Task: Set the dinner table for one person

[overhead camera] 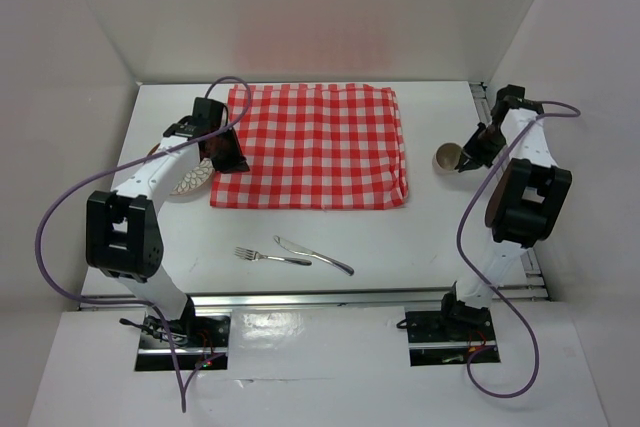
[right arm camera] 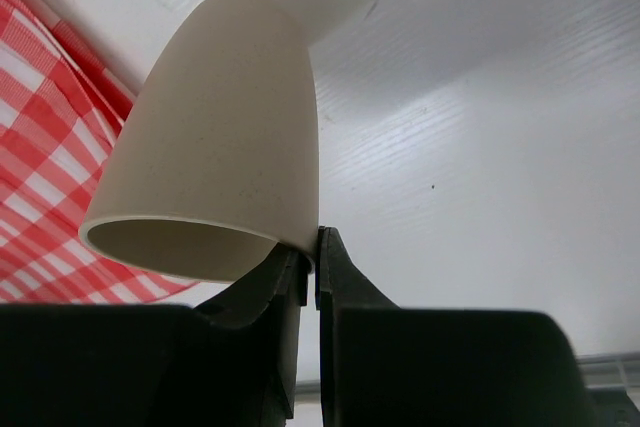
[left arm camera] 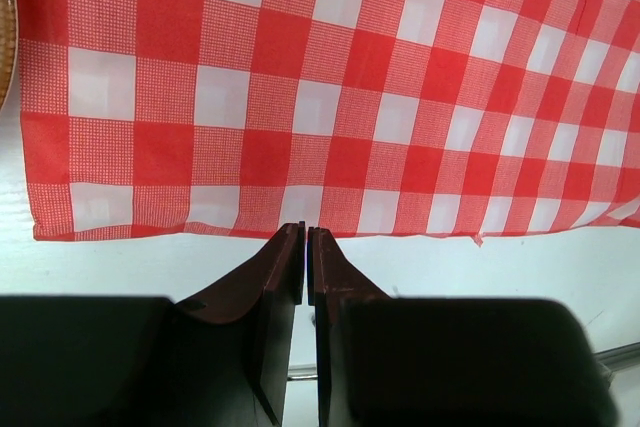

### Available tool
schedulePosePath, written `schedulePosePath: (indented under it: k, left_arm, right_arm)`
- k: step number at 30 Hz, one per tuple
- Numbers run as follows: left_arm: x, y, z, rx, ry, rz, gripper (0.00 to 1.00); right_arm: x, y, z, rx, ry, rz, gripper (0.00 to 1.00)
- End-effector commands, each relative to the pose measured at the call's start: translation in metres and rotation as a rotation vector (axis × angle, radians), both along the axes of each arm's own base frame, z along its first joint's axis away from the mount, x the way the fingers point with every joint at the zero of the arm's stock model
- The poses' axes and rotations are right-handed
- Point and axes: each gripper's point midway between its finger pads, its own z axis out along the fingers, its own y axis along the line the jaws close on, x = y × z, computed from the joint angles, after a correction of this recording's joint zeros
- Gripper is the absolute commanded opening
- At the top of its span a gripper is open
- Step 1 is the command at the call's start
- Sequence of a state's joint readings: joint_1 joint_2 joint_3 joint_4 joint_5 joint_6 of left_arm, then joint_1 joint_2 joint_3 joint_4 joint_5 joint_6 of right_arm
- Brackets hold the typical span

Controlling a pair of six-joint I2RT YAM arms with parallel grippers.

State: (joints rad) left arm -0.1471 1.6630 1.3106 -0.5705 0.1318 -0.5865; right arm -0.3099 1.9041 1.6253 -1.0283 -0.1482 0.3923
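The dinner table (overhead camera: 420,237) is a white tabletop with a red-and-white checked cloth (overhead camera: 312,145) spread flat at its back middle. My left gripper (overhead camera: 229,154) is shut at the cloth's left edge; in the left wrist view its tips (left arm camera: 306,232) meet right at the hem of the cloth (left arm camera: 330,87), with no fabric visible between them. My right gripper (overhead camera: 468,157) is shut on the rim of a cream cup (overhead camera: 446,158), to the right of the cloth. In the right wrist view one finger is inside and one outside the cup (right arm camera: 225,137).
A patterned plate (overhead camera: 190,181) lies left of the cloth, partly under my left arm; its rim shows in the left wrist view (left arm camera: 5,42). A fork (overhead camera: 258,256) and a knife (overhead camera: 315,255) lie near the front. A silver rail (overhead camera: 330,298) edges the table; white walls surround it.
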Motion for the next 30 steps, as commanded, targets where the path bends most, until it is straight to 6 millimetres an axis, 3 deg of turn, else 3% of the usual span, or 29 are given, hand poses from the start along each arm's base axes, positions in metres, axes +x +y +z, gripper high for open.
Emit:
schedulePosePath:
  k: [1,7,15,21,24,30]
  left_arm:
    - [-0.006,-0.004,0.016,-0.007,-0.037,-0.038,0.25]
    - [-0.007,-0.007,0.017,-0.024,-0.035,-0.049,0.25]
    - [-0.008,-0.004,0.021,-0.001,-0.045,-0.069,0.25]
    - [-0.008,-0.004,0.021,0.000,-0.045,-0.069,0.25]
    - [-0.009,-0.005,0.021,-0.008,-0.044,-0.074,0.25]
    - [-0.009,-0.005,0.019,-0.008,-0.044,-0.074,0.25]
  right_arm:
    - [-0.009,0.007,0.038,0.037,-0.041,0.034,0.00]
    - [-0.028,0.002,0.036,0.012,0.013,0.040,0.00]
    - [-0.043,-0.007,0.017,0.008,0.088,-0.010,0.00]
    - [-0.045,-0.013,-0.001,0.034,0.130,-0.030,0.00]
    - [-0.040,-0.014,0.000,0.034,0.125,-0.039,0.00]
    - [-0.027,-0.017,0.005,0.032,0.083,-0.047,0.39]
